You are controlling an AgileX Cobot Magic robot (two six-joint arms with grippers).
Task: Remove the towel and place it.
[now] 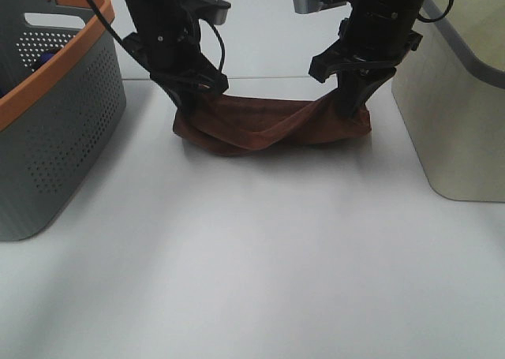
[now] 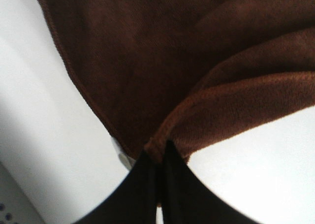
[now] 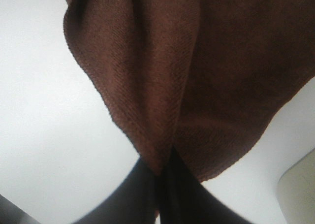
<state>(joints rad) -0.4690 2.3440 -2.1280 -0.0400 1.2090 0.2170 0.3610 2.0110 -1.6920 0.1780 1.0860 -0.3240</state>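
The dark reddish-brown towel (image 1: pixel 268 126) hangs in a sag between my two grippers, low over the white table at the back middle. My left gripper (image 1: pixel 192 105) is shut on the towel's left corner. My right gripper (image 1: pixel 353 102) is shut on its right corner. In the left wrist view the black fingers (image 2: pixel 142 184) pinch a hemmed edge of the towel (image 2: pixel 147 66). In the right wrist view the fingers (image 3: pixel 142 189) pinch a folded corner of the towel (image 3: pixel 197 71). The towel's lower fold rests on or just above the table.
A grey perforated basket with an orange rim (image 1: pixel 47 114) stands at the left, with something dark blue inside. A cream bin (image 1: pixel 458 99) stands at the right and also shows in the right wrist view (image 3: pixel 300 189). The white table (image 1: pixel 252 264) spreads in front.
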